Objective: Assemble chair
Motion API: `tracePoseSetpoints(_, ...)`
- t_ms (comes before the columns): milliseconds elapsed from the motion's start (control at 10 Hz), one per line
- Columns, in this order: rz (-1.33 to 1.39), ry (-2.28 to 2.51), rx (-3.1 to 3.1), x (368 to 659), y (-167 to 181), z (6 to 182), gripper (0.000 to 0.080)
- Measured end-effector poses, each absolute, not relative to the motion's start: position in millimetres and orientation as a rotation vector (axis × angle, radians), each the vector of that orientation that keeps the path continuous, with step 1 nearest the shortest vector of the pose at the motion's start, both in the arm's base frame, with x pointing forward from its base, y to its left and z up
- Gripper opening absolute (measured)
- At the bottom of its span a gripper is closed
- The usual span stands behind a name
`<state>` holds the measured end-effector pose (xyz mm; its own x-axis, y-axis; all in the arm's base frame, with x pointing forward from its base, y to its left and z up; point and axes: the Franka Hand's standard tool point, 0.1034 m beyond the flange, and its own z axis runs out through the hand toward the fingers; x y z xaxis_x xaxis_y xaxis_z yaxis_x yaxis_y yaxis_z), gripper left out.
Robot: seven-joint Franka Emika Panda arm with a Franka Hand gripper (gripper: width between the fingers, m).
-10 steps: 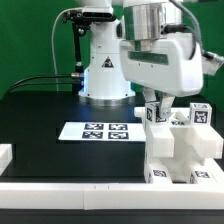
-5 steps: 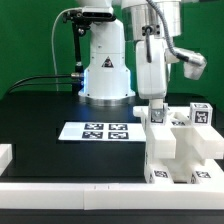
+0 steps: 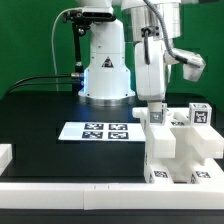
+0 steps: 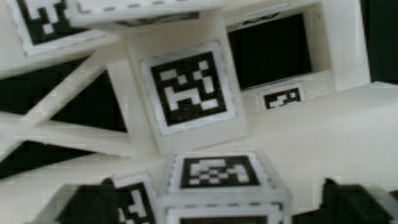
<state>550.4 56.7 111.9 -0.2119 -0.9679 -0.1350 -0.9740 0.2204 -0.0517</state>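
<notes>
Exterior view: arm reaches down over the chair (image 3: 182, 150), which sits on the black table (image 3: 40, 120) at the view's right, close to the white front rail (image 3: 70, 188). Chair is a chunky white block structure, tagged posts up top, small tags along its lower front. Gripper (image 3: 157, 108) hangs low at the chair's rear left corner, fingertips down among the tagged posts; contact not clear from here. Marker board (image 3: 104, 131) lies flat just left of the chair, apart from it.

Wrist view: gripper (image 4: 222, 200) fingers dark at either side, spread apart, a tagged white post end between them. Gap shows on both sides of the post, so the claw looks open and not clamped. More tagged chair faces and white bars beyond
</notes>
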Motion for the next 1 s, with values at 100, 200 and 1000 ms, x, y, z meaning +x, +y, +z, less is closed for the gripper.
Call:
tracePoseSetpoints(100, 0.080, 2.287, -1.926, 550, 59, 121.6, 0.0633)
tracePoseSetpoints(200, 0.076, 2.249, -1.942, 553, 58, 132.0, 0.0633)
tracePoseSetpoints(1000, 0.061, 2.069, -2.081, 559, 52, 155.3, 0.0649)
